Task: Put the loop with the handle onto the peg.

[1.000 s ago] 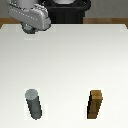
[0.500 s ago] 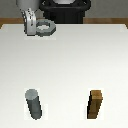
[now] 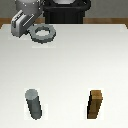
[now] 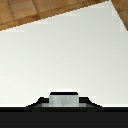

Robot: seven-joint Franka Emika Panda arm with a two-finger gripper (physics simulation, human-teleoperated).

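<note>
The loop with the handle [image 3: 44,34] is a grey ring hanging just above the white table at the back, toward the exterior view's left. My gripper [image 3: 29,29] is tilted and shut on its stubby handle. In the wrist view only a grey piece of the loop with the handle [image 4: 64,99] shows, sitting between dark finger parts. The peg [image 3: 34,104], a dark grey upright cylinder, stands near the front on the exterior view's left, well apart from the ring.
A brown square wooden block [image 3: 96,105] stands upright near the front on the exterior view's right. The black robot base [image 3: 65,12] sits behind the table's [image 3: 70,65] far edge. Wooden floor [image 4: 30,12] shows past the table edge.
The gripper has tilted and come down toward the front. The ring still sticks out on the exterior view's right side of the gripper.
</note>
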